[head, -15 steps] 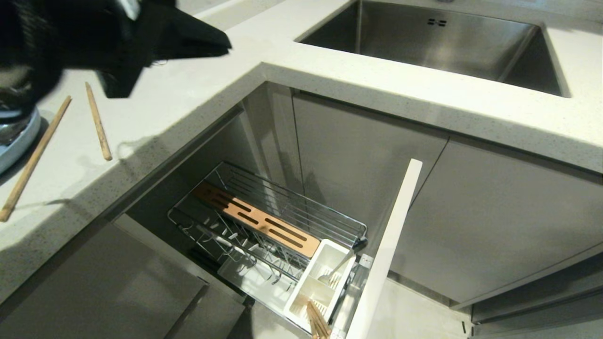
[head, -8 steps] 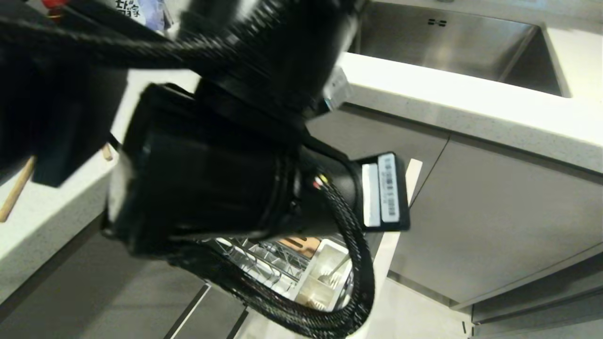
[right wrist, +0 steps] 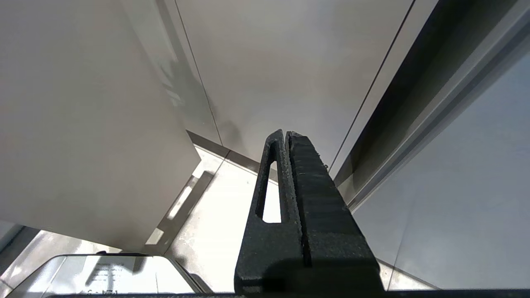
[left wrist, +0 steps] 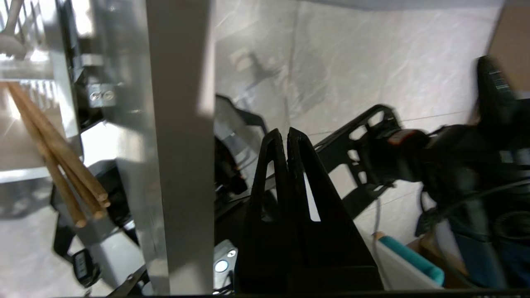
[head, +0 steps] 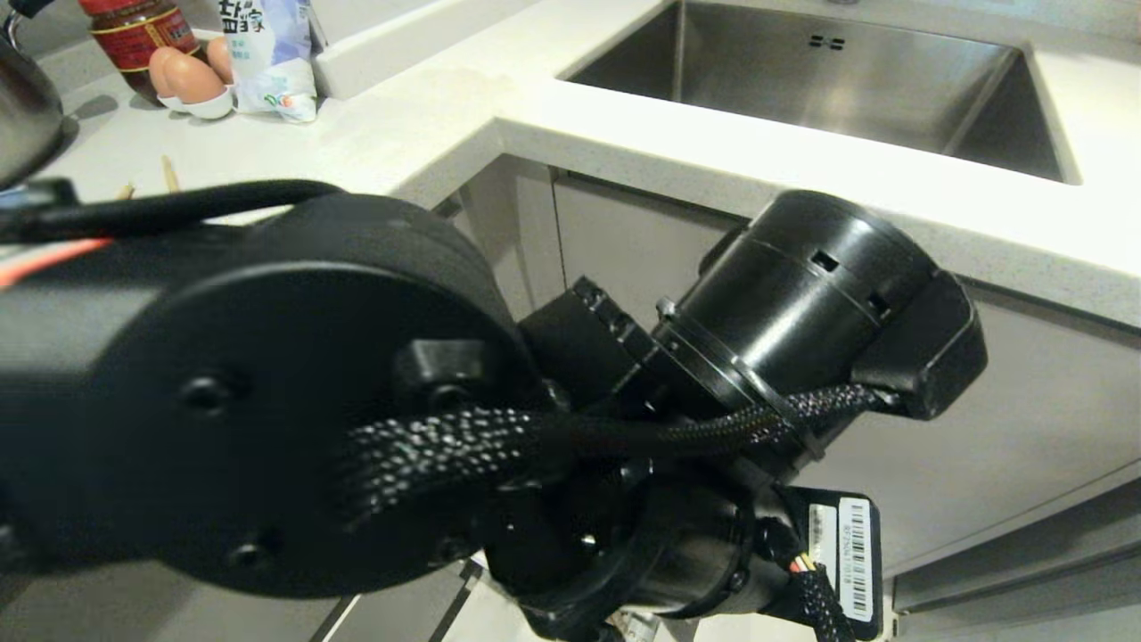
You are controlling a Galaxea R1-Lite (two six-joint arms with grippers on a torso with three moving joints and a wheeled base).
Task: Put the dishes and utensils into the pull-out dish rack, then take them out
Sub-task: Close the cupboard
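My left arm [head: 267, 401] fills the head view and hides the pull-out dish rack there. In the left wrist view my left gripper [left wrist: 287, 134] is shut on nothing. It hangs low beside the rack's pale grey cabinet front [left wrist: 180, 124], on its outer side, above the floor. On the other side of that front, light-wood chopsticks [left wrist: 54, 165] stick out of the rack's white caddy [left wrist: 25, 124]. The ends of two more chopsticks [head: 167, 174] show on the counter behind the arm. The dishes are out of view. My right gripper [right wrist: 285, 134] is shut and empty, parked low by the cabinet doors.
A steel sink [head: 829, 80] is set into the white countertop [head: 713, 152]. A jar [head: 138, 31], eggs [head: 183, 80] and a bag [head: 267, 53] stand at the far left with a steel pot [head: 22, 107]. Black parts of the robot's base [left wrist: 372, 149] lie over the tiled floor [left wrist: 352, 62].
My left arm has swung from over the counter at the far left down and across in front of the camera. It now covers the rack, which was in plain view a second ago.
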